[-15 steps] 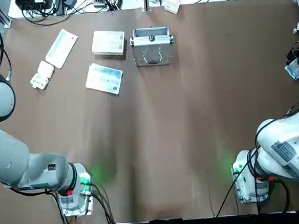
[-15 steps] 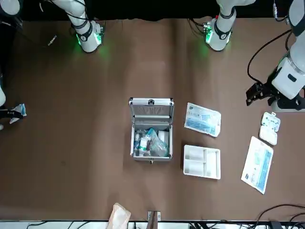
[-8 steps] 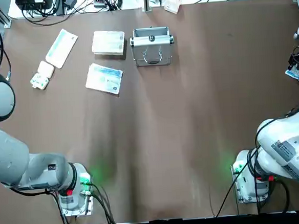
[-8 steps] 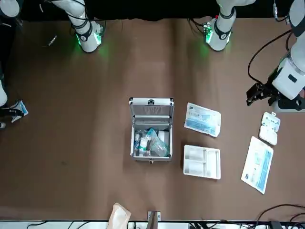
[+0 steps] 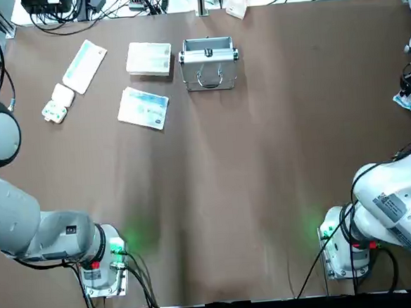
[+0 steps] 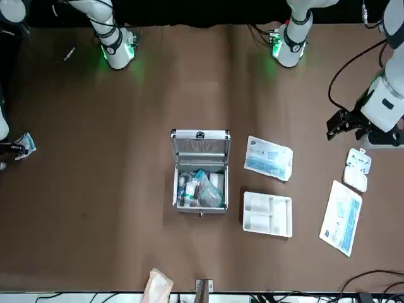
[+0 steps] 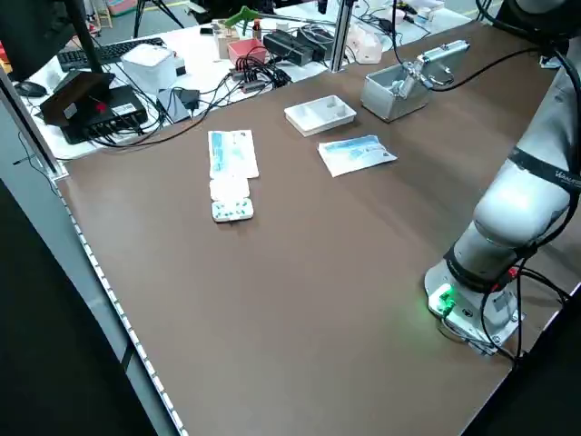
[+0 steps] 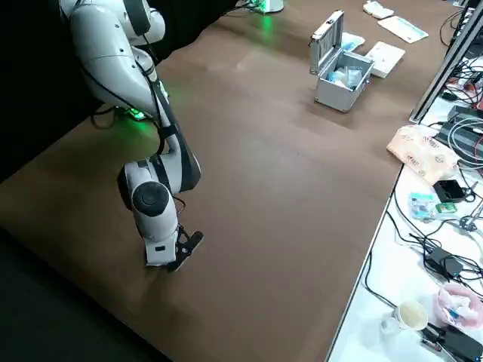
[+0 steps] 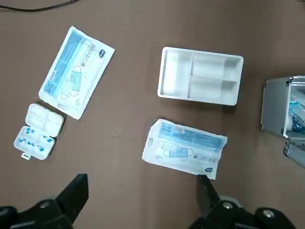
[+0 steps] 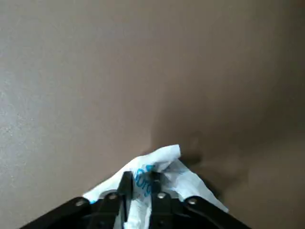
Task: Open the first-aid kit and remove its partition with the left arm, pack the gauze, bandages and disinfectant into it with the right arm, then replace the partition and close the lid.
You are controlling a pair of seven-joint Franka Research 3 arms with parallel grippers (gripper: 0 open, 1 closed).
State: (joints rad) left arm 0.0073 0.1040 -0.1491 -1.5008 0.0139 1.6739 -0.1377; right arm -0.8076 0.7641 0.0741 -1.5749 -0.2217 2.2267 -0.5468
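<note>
While lidded case gapes: two blue-white packs [image 9: 76, 71] [image 9: 184, 148], one partition [image 9: 200, 76]

Your right hand [image 10: 139, 193] sits at 3 o'clock on the counter's edge, fingers pinched shut on a packet [image 10: 157, 174]. Your left hand [image 9: 143, 200] hovers at 9 o'clock, fingers spread wide.

Even, fairly bright overhead light falls on the brown desk [image 5: 262, 157], leaving only soft, short shadows. Green lamps glow at both arm bases, tinting the desk beside them. In the right wrist view the desk looks blurred.
</note>
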